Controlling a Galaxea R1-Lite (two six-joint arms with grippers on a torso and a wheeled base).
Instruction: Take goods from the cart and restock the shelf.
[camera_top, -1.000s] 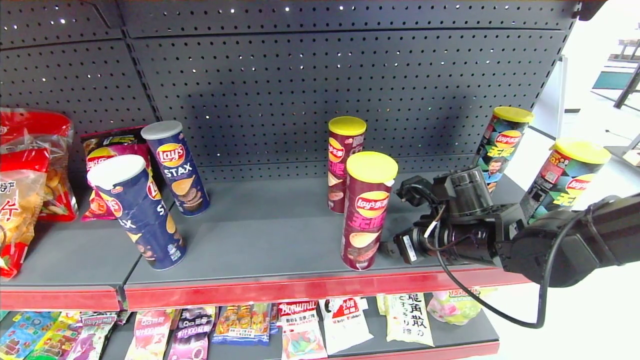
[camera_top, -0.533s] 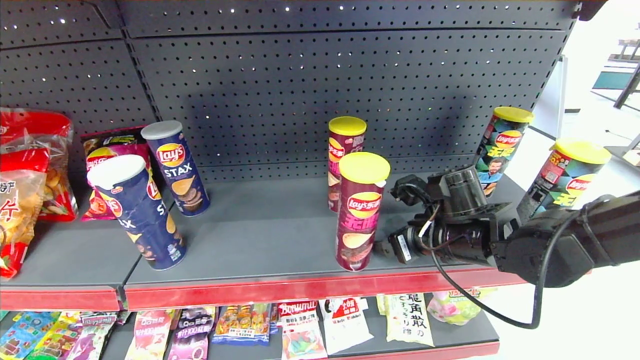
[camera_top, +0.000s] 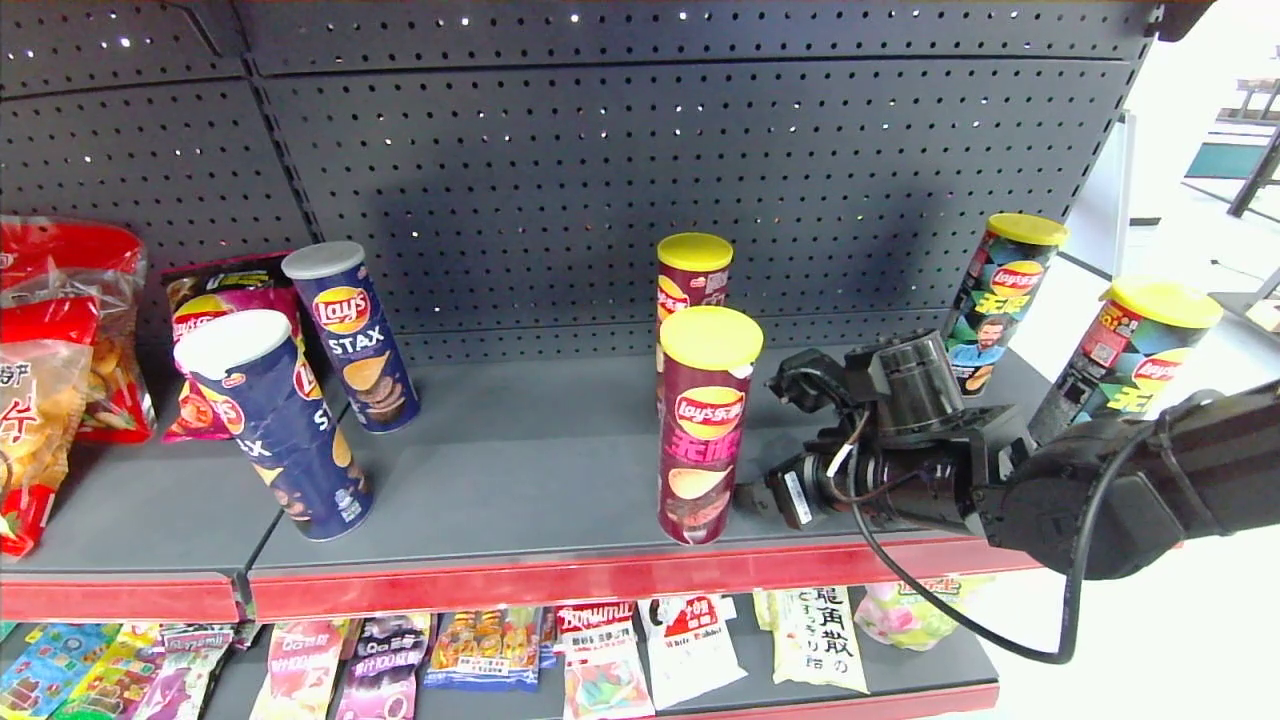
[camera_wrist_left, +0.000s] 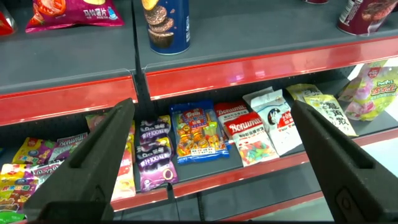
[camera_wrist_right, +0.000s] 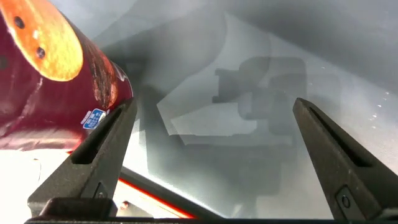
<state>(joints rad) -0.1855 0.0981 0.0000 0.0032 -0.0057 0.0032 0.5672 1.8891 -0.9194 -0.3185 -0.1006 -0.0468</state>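
A maroon chip can with a yellow lid (camera_top: 705, 440) stands upright near the front edge of the grey shelf (camera_top: 520, 450). My right gripper (camera_top: 757, 496) sits low just to its right, at the can's base. In the right wrist view the can (camera_wrist_right: 50, 81) lies against the outer side of one finger (camera_wrist_right: 106, 149), and the right gripper (camera_wrist_right: 214, 106) is open with nothing between its fingers. A second maroon can (camera_top: 692, 270) stands behind the first. My left gripper (camera_wrist_left: 212, 106) hangs open before the lower shelf of snack packets (camera_wrist_left: 205, 134).
Two blue chip cans (camera_top: 275, 420) (camera_top: 350, 335) stand at the left, beside snack bags (camera_top: 60, 360). Two multicoloured cans (camera_top: 1005, 285) (camera_top: 1140, 350) stand at the right end. A red lip (camera_top: 600, 580) runs along the shelf front. Bare shelf lies between the blue and maroon cans.
The front maroon can and my right gripper have both shifted left along the shelf's front edge. The other cans have not moved.
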